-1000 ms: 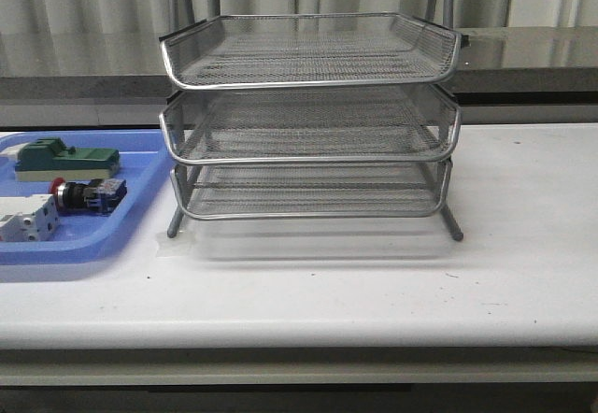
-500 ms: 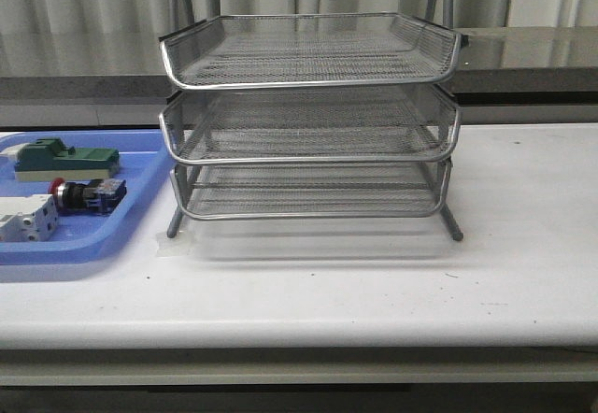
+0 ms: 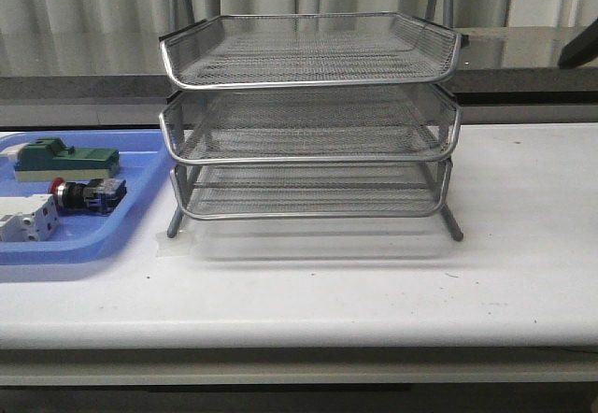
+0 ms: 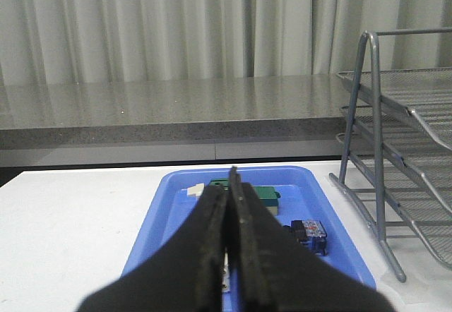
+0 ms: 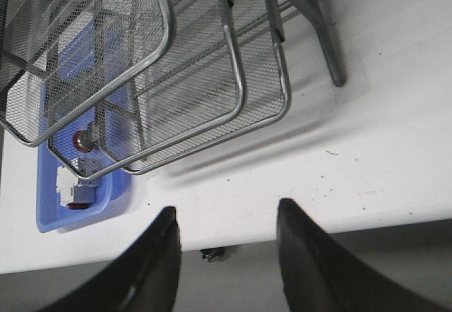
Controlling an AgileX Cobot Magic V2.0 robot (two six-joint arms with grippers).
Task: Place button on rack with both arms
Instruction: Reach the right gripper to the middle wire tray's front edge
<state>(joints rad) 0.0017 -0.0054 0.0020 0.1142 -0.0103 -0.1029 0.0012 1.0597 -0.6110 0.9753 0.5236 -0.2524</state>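
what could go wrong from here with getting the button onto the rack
1. The button lies in the blue tray close between the green block and the white-grey block, so the left gripper, shut now, may bump a neighbour.
2. The tiers of the rack are closely stacked, so an arm could catch a rim.
3. The button might roll on the mesh.

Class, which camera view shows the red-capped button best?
The front view: the button lies unobstructed in the blue tray. The left wrist view shows only its blue body behind the pincer; the right wrist view glimpses its cap through mesh.
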